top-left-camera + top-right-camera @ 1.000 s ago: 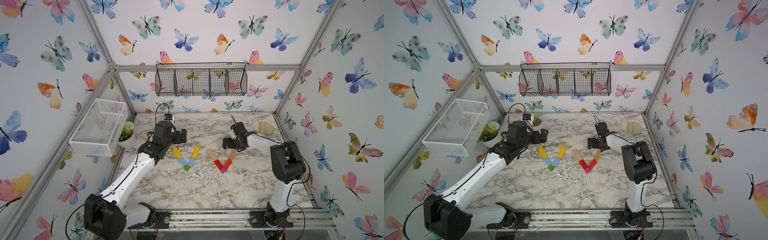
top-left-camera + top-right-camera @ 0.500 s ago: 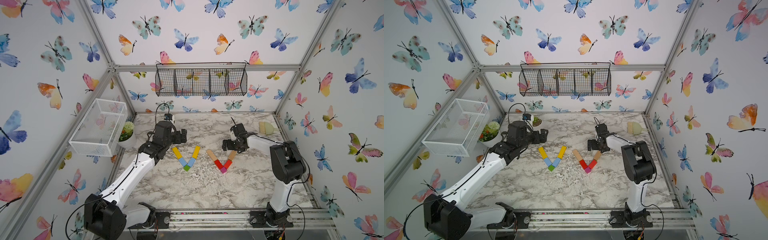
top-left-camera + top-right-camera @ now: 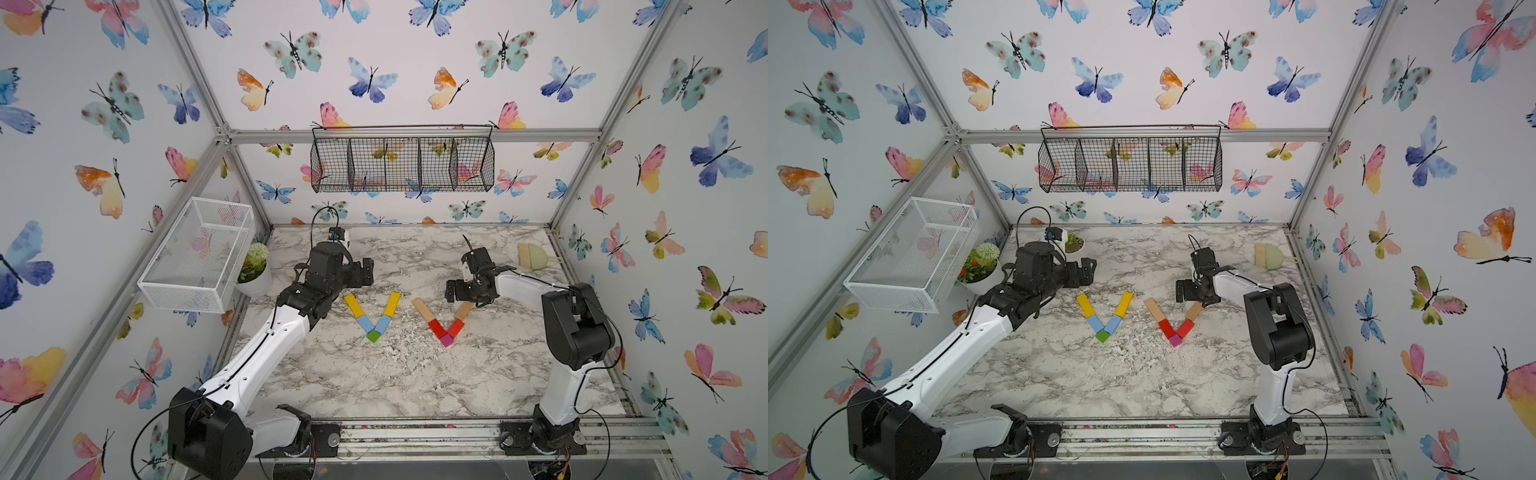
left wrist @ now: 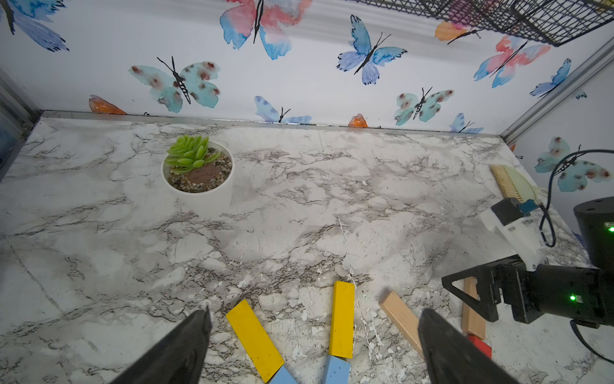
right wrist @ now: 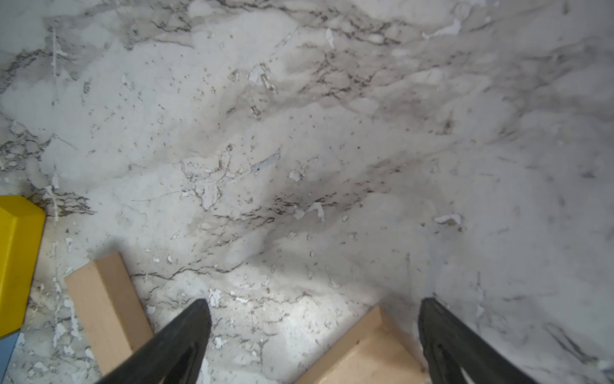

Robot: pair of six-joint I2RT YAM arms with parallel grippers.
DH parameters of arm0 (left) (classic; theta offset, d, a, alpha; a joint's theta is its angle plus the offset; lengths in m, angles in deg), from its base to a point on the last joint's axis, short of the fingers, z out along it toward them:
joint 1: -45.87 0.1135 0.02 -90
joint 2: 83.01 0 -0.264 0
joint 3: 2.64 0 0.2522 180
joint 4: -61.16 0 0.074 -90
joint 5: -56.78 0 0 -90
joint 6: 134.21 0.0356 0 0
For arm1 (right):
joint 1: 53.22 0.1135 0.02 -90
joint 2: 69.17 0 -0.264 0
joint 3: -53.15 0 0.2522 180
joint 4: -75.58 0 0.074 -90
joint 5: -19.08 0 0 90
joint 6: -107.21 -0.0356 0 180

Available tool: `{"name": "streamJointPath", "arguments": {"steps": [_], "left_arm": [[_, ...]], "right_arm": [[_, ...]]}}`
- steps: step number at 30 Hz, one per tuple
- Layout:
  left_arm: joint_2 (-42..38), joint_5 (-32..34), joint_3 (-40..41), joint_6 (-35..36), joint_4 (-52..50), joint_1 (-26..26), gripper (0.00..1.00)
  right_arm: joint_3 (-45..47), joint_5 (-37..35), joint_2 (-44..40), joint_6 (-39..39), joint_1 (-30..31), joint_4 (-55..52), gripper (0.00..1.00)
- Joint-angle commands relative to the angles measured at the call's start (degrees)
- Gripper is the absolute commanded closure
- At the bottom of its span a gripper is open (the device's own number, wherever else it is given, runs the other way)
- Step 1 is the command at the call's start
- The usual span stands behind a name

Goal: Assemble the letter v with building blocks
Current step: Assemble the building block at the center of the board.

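Note:
Two V shapes of building blocks lie on the marble table (image 3: 415,386). One has two yellow bars (image 3: 353,305) (image 3: 392,304), two light-blue bars (image 3: 365,323) and a green cube (image 3: 373,336). The other has two tan bars (image 3: 422,310) (image 3: 463,311), two red bars (image 3: 436,328) and a magenta cube (image 3: 446,340). My left gripper (image 3: 367,272) (image 4: 315,312) hangs open behind the yellow bars and holds nothing. My right gripper (image 3: 451,291) (image 5: 314,301) is open over the far end of the right tan bar (image 5: 365,349), whose tip shows between the fingers untouched.
A succulent pot (image 4: 199,173) stands at the back left and a flower pot (image 3: 254,270) at the left edge. A white wire basket (image 3: 199,253) hangs on the left wall and a black wire basket (image 3: 401,164) on the back wall. A brush (image 3: 534,255) lies back right.
My right gripper has edged slightly toward the front above the tan bar's end. The left arm and the blocks have not moved.

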Motion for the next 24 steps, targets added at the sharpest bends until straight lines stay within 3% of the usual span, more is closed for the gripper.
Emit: {"name": "streamJointPath", "arguments": {"steps": [1,9,24], "left_arm": [[-0.12,-0.75,0.06,-0.14,1.03,0.34,0.02],[0.12,-1.13,0.13,-0.44,1.16,0.33,0.02],[0.14,-1.87,0.21,-0.67,1.47,0.32,0.02]], "right_arm": [[0.17,-5.19,-3.60,-0.74,0.54,-2.13,0.01],[2.89,-9.88,-6.73,-1.70,2.70,-6.00,0.01],[9.06,-11.03,-7.88,-5.32,5.38,-6.15,0.01]]}}
